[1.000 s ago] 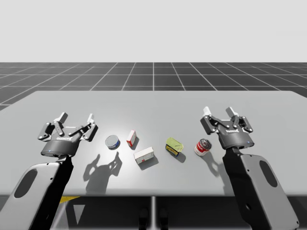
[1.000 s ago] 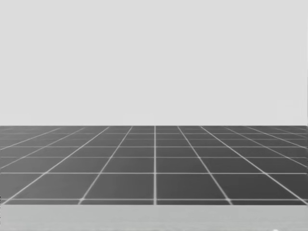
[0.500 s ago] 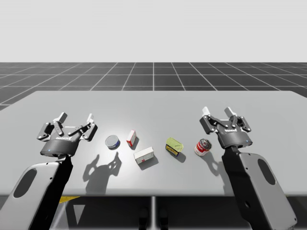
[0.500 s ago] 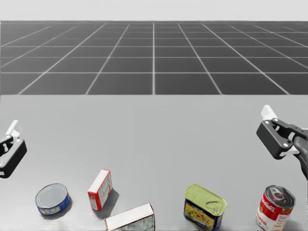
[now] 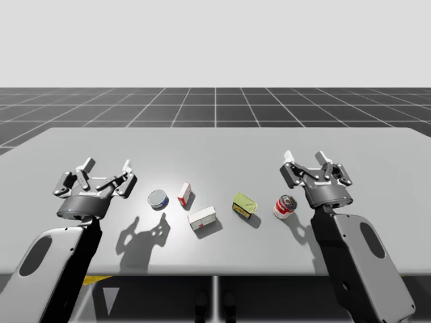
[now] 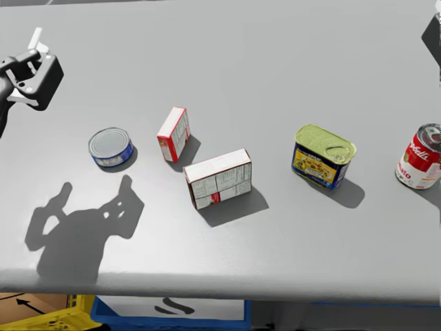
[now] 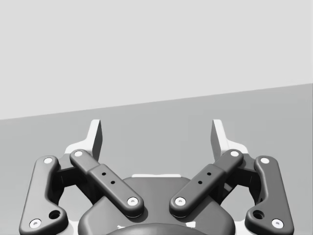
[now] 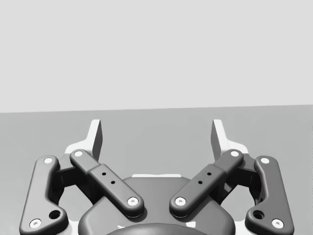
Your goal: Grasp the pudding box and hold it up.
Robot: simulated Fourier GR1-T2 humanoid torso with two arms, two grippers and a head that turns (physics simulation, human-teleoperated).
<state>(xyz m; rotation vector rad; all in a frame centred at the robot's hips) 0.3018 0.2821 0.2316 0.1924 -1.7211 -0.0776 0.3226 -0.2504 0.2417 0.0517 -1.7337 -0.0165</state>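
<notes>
Two boxes sit mid-table. The larger white box with red trim [image 5: 203, 217] [image 6: 218, 178] lies on its side nearest the front edge. A smaller red and white box [image 5: 184, 194] [image 6: 173, 134] stands just behind it to the left. My left gripper [image 5: 106, 164] [image 7: 156, 139] hovers open at the left, well apart from both boxes, and one of its fingers [image 6: 36, 40] shows in the head view. My right gripper [image 5: 306, 157] [image 8: 156, 139] hovers open at the right, behind the red can. Nothing lies between either pair of fingers.
A flat blue can [image 5: 158, 199] [image 6: 110, 147] stands left of the small box. A yellow-lidded blue tin [image 5: 245, 204] [image 6: 324, 156] and a red and white can [image 5: 285, 206] [image 6: 421, 157] stand to the right. The grey table [image 5: 215, 151] has bare room behind the row.
My head has turned downward, from the floor and horizon to the tabletop and its objects. Both arms have stayed almost where they were, grippers still open.
</notes>
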